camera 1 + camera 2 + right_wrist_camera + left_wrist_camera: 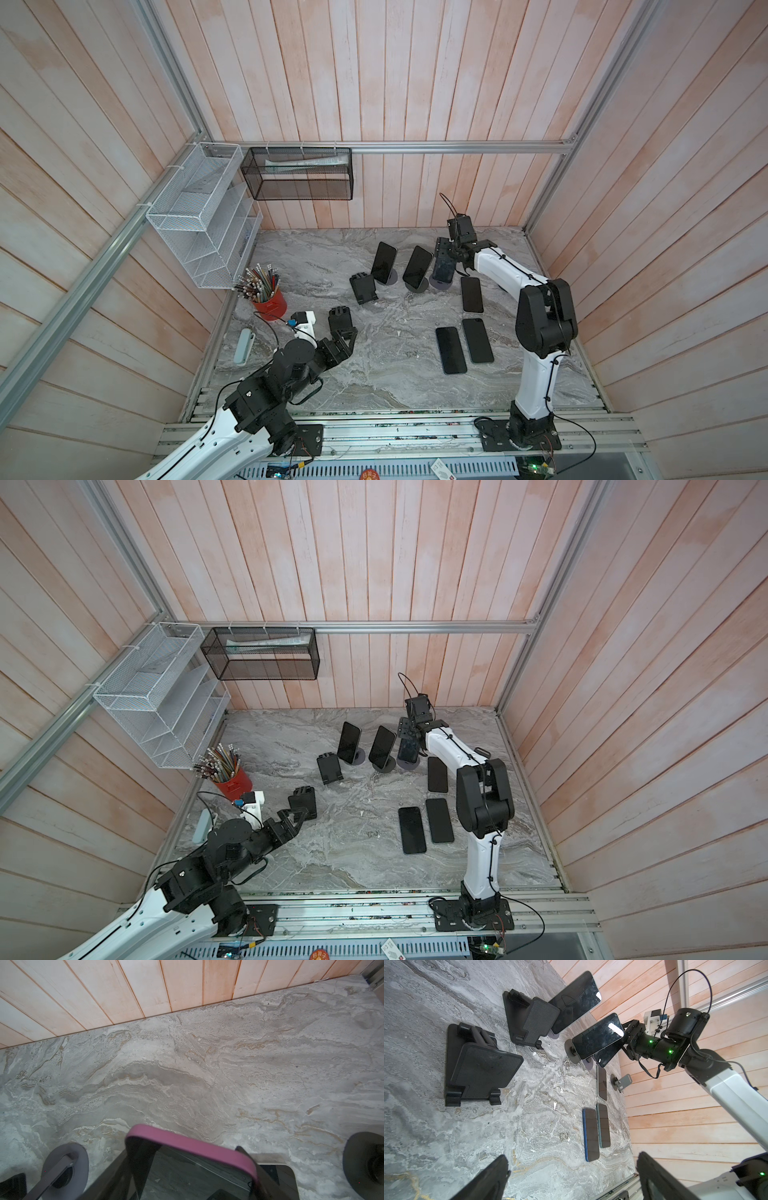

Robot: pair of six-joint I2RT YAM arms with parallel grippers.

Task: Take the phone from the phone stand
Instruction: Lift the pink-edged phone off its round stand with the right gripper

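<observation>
Near edge: left claw (345, 334) released, jaws wide, over the tabletop (374, 374). Far side: right claw (448, 255) straddles the phone (441, 266), which leans on its phone stand (441, 284). Only the right wrist view shows the phone's pink rim between the fingers (139, 1163). Whether they grasp it cannot be told.

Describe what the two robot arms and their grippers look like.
Both have white boxy links, bulky black joints and black bases on a metal rail. Thin black cables run along the left arm and right arm; one loops above the right wrist, where small green lights glow. The left gripper and right gripper are black with two flat fingers.
</observation>
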